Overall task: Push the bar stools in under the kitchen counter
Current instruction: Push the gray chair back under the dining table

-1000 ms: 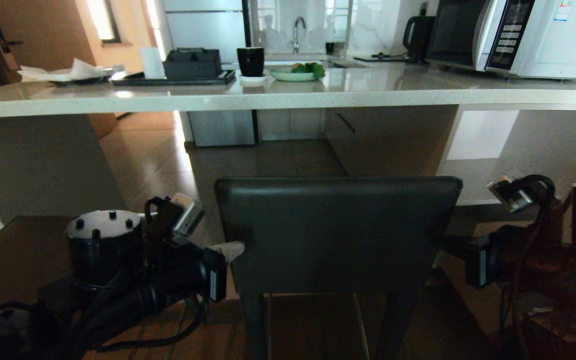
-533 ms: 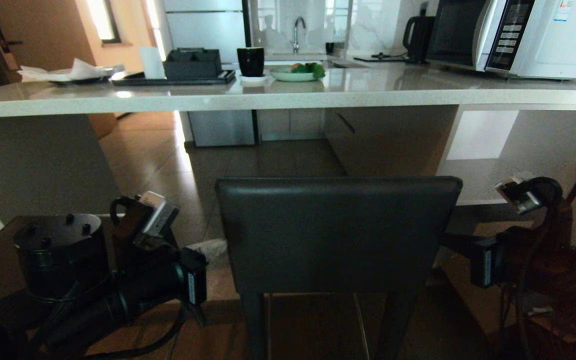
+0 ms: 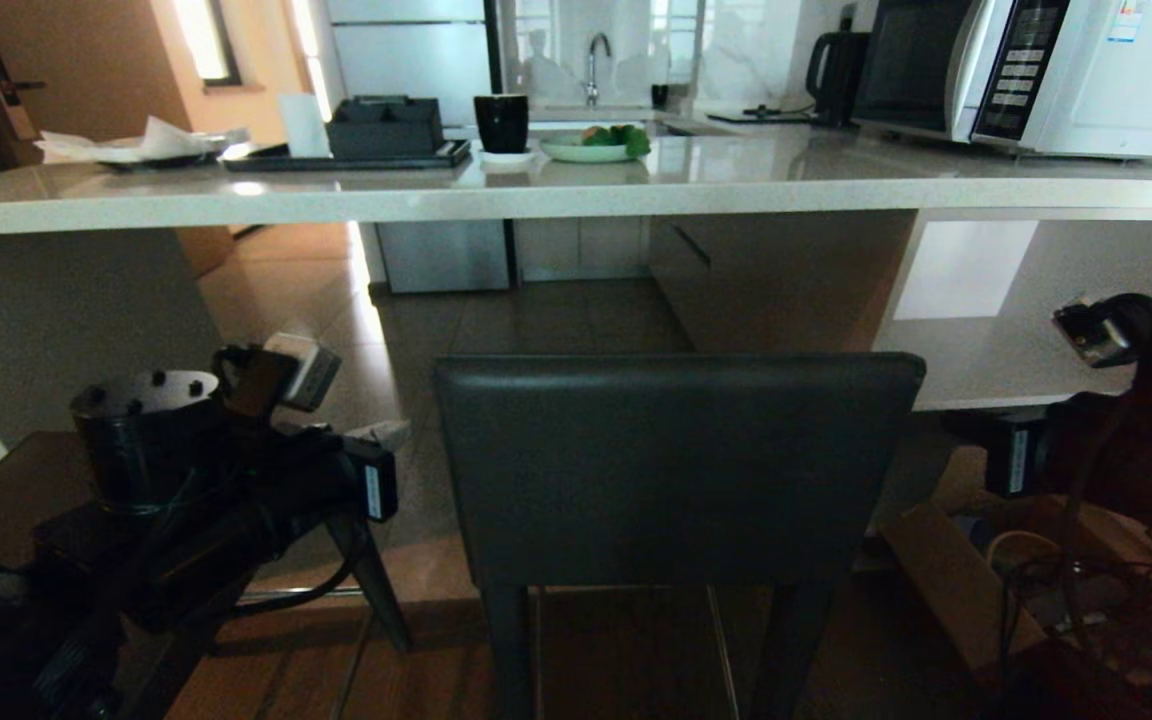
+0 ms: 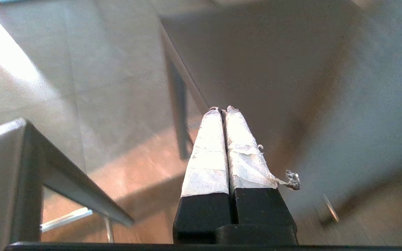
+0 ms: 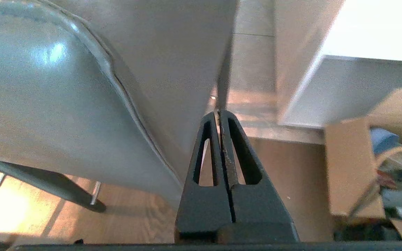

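Bar stool [image 3: 676, 470] centred before tabletop [image 3: 576, 185], backrest short of its edge, not yet tucked under. Left end effector [image 4: 222, 109] and right end effector [image 5: 218, 115] pinched closed, empty, flanking the backrest, apart from it. Risk: lopsided shove, stool twisting or tipping, backrest catching the slab.

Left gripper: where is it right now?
Head view, lower left: the left gripper hangs shut in the gap beside the centre bar stool, clear of its backrest, below the kitchen counter.
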Motion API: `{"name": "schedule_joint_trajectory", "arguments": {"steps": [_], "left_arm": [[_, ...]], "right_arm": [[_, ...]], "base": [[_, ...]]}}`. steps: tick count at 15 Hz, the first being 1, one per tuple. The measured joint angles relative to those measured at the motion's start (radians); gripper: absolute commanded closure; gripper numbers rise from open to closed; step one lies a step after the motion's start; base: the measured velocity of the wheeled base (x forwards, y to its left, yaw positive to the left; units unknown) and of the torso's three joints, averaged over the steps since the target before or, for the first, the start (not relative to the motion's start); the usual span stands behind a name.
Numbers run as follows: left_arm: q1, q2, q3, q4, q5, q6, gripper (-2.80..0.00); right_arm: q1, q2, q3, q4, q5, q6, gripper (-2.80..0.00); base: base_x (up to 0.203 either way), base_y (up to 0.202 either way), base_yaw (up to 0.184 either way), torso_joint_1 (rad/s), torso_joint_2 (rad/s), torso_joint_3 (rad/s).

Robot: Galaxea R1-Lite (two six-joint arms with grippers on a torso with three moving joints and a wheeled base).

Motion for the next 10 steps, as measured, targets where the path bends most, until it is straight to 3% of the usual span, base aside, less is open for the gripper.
{"name": "schedule_joint_trajectory", "arguments": {"steps": [5,10], "left_arm": [[-0.047,0.136,-0.142,0.0,0.036,0.0,0.0],[-0.079,0.184,-0.174,-0.001,0.055,-0.001,0.0]], "right_arm": [[0.063,0.138,-0.017,-0.131,-0.01,0.002,0.0],[0.101,0.256,-0.067,-0.204,-0.055,0.001,0.0]], "base": [[0.0,0.0,0.0,0.0,0.0,0.0],[0.0,0.0,0.0,0.0,0.0,0.0]]}}
